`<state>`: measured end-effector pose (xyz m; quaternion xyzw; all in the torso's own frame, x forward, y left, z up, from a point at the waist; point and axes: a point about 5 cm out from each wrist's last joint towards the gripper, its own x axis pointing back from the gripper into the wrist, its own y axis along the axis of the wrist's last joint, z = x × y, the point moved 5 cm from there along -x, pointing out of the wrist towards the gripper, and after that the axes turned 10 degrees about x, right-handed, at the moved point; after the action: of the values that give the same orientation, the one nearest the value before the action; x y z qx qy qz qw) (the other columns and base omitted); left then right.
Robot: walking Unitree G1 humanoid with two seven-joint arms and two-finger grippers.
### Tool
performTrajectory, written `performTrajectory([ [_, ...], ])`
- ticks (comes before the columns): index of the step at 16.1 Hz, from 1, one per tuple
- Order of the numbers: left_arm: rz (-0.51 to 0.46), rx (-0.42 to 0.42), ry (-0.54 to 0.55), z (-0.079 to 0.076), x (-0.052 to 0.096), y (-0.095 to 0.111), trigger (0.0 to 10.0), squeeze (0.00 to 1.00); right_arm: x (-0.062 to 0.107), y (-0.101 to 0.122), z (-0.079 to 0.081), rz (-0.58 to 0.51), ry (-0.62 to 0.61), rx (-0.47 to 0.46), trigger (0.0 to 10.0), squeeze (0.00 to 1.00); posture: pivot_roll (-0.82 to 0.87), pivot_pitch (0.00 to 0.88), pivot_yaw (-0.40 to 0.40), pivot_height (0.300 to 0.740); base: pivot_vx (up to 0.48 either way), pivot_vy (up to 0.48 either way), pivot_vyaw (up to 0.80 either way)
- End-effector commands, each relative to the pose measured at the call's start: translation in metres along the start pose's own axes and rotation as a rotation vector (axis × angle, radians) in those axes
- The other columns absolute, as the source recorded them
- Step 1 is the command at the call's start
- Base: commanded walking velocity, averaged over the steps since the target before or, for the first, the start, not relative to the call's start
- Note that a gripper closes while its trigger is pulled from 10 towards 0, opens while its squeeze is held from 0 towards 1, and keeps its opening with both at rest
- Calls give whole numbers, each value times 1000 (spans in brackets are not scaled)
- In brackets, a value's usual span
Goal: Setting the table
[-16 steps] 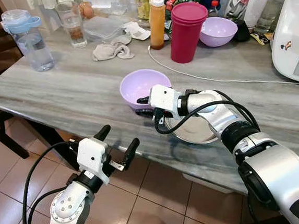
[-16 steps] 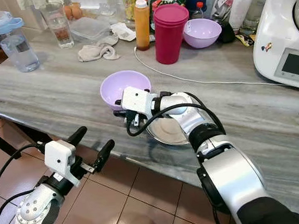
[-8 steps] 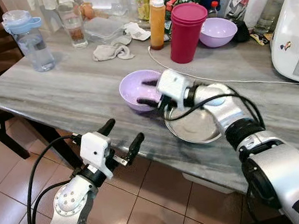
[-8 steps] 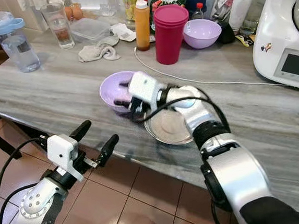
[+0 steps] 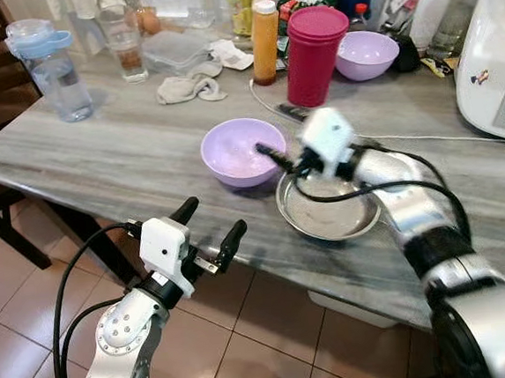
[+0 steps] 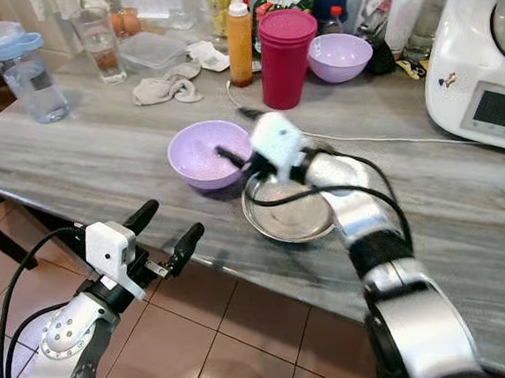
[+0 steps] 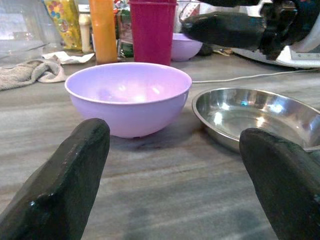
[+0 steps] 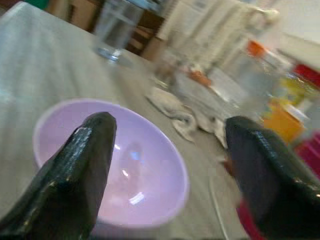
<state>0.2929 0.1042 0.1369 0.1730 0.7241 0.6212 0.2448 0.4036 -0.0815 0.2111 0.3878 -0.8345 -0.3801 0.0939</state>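
From my remote station, I saw a water bottle (image 5: 47, 67) at the table's far left corner, a crumpled cloth (image 5: 189, 87) beside an orange sauce bottle (image 5: 265, 40), a white appliance (image 5: 493, 62) at right, and tiled floor (image 5: 266, 338) below.

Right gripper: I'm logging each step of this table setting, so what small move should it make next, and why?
Probably draw the right gripper further back, clear of the dishes. It is open, holds nothing and hangs above the steel dish, while the purple bowl sits upright on the table beside that dish. The left gripper waits open off the table edge.
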Motion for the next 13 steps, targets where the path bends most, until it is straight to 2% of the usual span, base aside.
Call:
performTrajectory([
  [1, 0, 4, -20, -2, 0, -1, 10000, 0, 5, -1, -8, 20, -57, -4, 10000, 1000, -132, 103, 16, 740, 0, 0, 0],
  [5, 25, 5, -87, -5, 1, -2, 10000, 0, 34, -16, -23, 166, -213, -22, 10000, 1000, -162, 108, 21, 740, 0, 0, 0],
  [7, 40, 9, -104, -6, 1, -6, 10000, 0, 45, -27, -16, 249, -217, -64, 10000, 1000, -173, 110, 22, 740, 0, 0, 0],
  [9, 43, 10, -105, -5, 0, -6, 10000, 0, 49, -33, -12, 291, -197, -81, 10000, 1000, -176, 111, 23, 740, 0, 0, 0],
  [11, 66, 9, -99, -5, -2, -9, 10000, 0, 55, -44, -4, 371, -172, -163, 10000, 1000, -179, 112, 23, 740, 0, 0, 0],
  [13, 74, 4, -90, -3, -2, -10, 10000, 0, 58, -49, 4, 412, -135, -195, 10000, 1000, -175, 112, 19, 740, 0, 0, 0],
])
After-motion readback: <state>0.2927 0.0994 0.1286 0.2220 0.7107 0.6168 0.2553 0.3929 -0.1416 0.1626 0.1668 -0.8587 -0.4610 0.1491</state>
